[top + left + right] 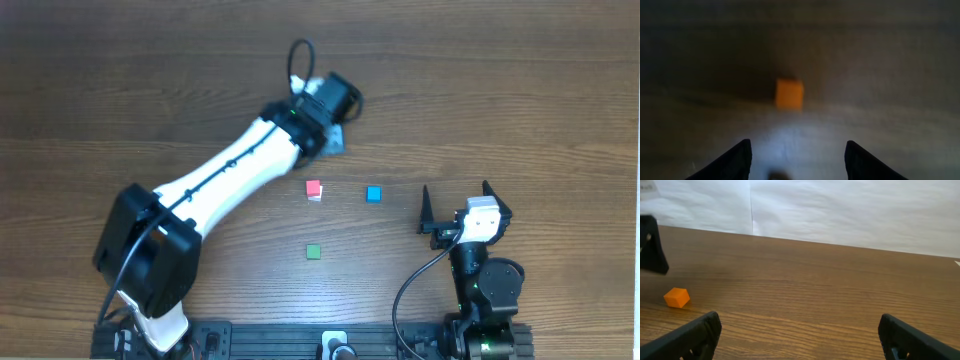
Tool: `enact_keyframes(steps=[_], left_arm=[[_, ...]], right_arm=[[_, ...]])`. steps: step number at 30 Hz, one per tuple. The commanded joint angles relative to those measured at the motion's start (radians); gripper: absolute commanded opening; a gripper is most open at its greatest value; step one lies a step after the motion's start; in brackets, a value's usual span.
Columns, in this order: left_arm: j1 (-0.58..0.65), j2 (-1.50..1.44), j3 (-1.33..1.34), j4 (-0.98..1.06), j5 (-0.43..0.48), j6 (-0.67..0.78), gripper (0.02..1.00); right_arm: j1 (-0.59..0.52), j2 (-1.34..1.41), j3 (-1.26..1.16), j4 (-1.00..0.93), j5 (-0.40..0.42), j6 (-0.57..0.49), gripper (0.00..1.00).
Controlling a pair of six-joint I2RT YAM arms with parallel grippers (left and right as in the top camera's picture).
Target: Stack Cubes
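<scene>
Ahead of left hand (797, 142), fingers (735, 161) spread: orange cube (789, 94) on wooden table (890, 75).

The right gripper (799, 327) held its fingers spread wide above the brown wooden table (830, 280), where a small orange cube (676, 298) sat just beside a black piece of the left arm (651, 245), a white wall (840, 210) behind.

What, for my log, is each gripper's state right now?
Left gripper: open, empty, with the orange cube ahead of it.
Right gripper: open, empty.
</scene>
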Motion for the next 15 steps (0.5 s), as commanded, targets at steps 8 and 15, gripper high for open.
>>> enact_keyframes(steps=[8, 15], left_arm=[[0.058, 0.160, 0.022, 0.111, 0.059, 0.139, 0.579], [0.058, 0.201, 0.022, 0.128, 0.064, 0.142, 0.562]], right_arm=[[-0.006, -0.008, -0.007, 0.002, -0.011, -0.002, 0.993], [-0.006, -0.008, -0.007, 0.002, -0.011, -0.001, 0.991]])
